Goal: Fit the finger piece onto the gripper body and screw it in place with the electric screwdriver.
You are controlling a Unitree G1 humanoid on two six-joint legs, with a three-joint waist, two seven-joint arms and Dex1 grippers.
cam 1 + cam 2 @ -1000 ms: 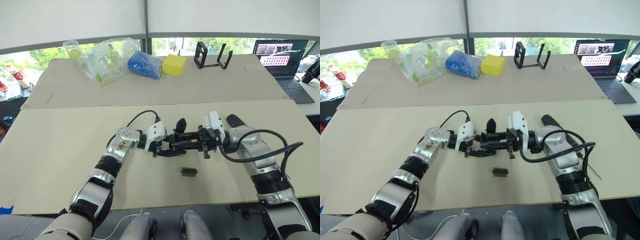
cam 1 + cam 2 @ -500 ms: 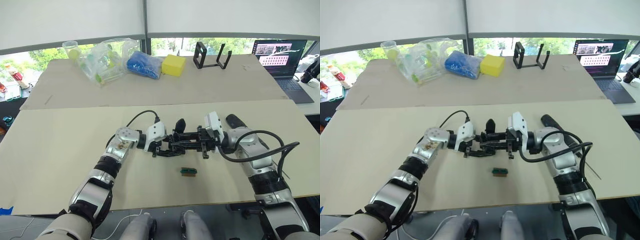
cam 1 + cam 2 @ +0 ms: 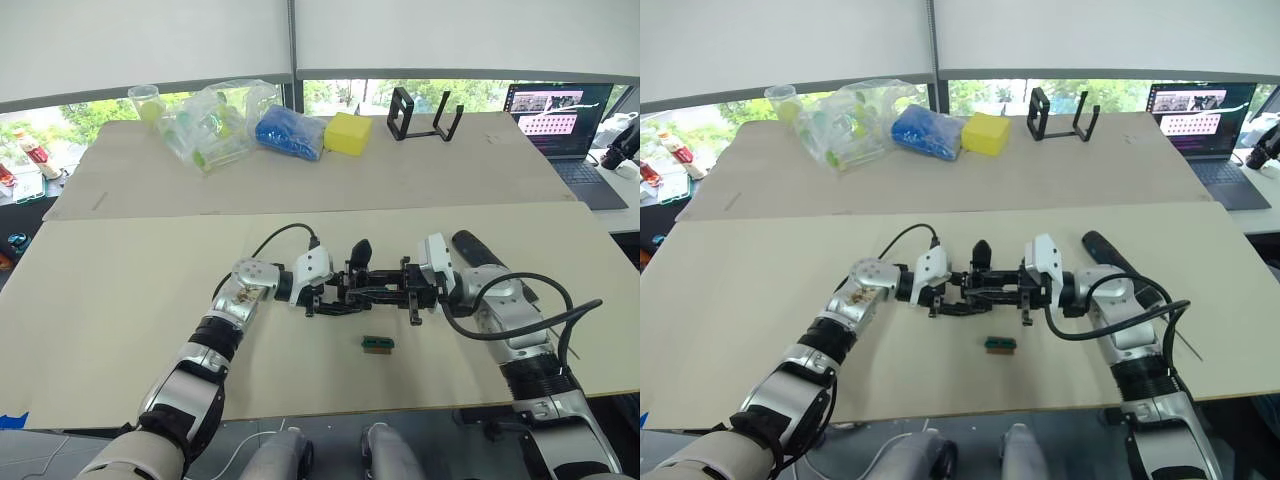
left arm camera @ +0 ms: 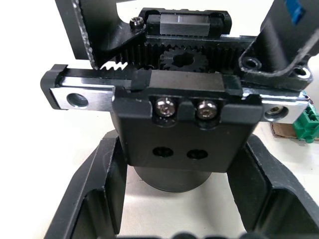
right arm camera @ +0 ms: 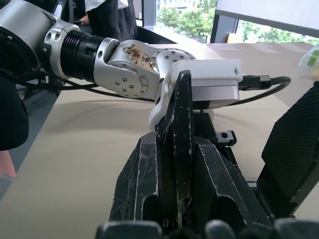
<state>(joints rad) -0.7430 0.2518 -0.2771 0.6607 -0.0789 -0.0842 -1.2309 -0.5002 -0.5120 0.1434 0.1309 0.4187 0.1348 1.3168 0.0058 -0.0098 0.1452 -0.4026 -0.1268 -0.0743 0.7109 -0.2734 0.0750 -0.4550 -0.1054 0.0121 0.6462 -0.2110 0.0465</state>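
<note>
Showing gripper body (image 4: pixel 182 119): black, toothed rack, two screws.

head stereo looks down over table (image 3: pixel 120 290); wrist cams close-up.

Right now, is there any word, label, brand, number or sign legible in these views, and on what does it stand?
No text can be read.
Laptop screen: a pink window and thumbnails, too small to read.
Gripper body: two screws and holes, no marking.
Bottles at the far left edge: labels too small to read.
</note>
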